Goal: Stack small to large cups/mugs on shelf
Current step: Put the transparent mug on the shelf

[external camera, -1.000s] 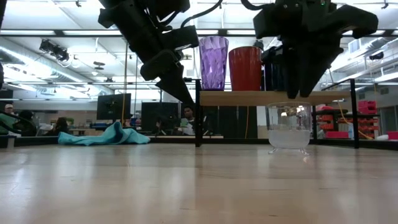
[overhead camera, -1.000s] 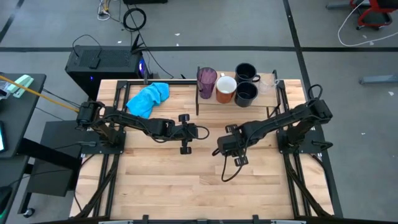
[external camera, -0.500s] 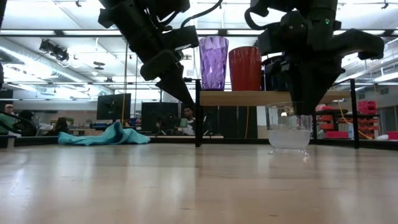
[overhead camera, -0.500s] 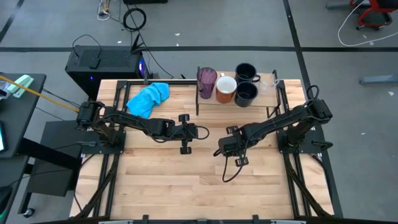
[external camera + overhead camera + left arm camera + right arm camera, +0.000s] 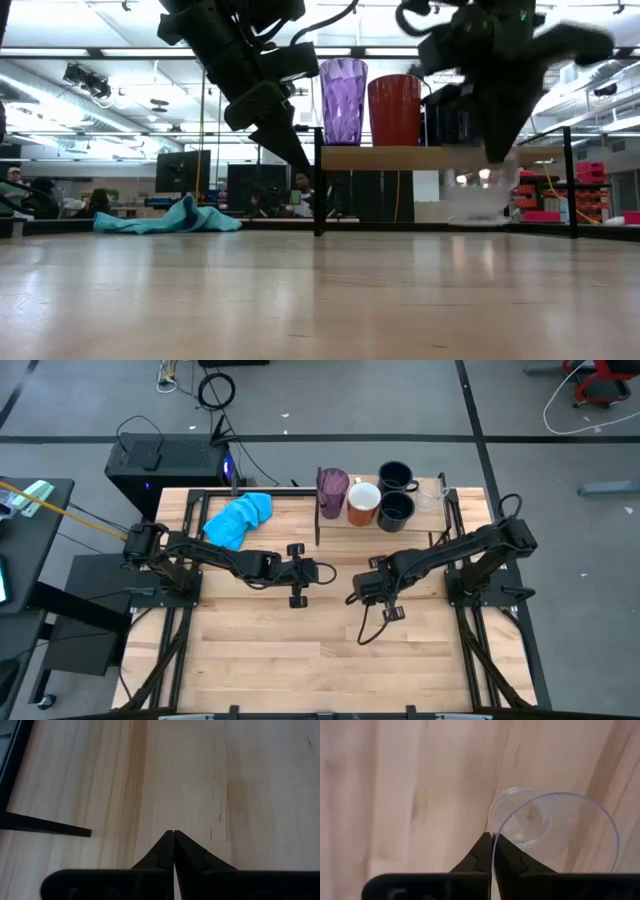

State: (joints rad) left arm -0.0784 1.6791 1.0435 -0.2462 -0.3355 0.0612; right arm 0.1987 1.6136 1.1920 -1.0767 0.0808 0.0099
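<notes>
One small clear see-through cup (image 5: 555, 827) is what I am working with: my right gripper (image 5: 492, 851) has its two dark fingers pinched on the cup's thin rim, one inside and one outside the wall. In the low view the cup (image 5: 478, 200) hangs blurred under that gripper, clear of the tabletop (I judge it just lifted).

What the coming move turns on is direction. From the right gripper (image 5: 385, 592), near the middle of the plank tabletop (image 5: 300, 650), the raised light-wood shelf (image 5: 335, 520) lies toward the far edge of the table, slightly to the right. The cup's axis stands roughly upright, mouth up, so I would carry it there without tipping it.

My left gripper (image 5: 312, 572) hangs mid-table, fingers pressed together on nothing; the right arm is nearer the shelf.

Counting what stands on the shelf: one translucent purple tumbler (image 5: 332, 487), one orange mug with a white inside (image 5: 363, 501), two black handled mugs (image 5: 396, 477) (image 5: 396, 510), and what looks like one more clear cup (image 5: 432, 493) at the shelf's right end, hard to make out.
</notes>
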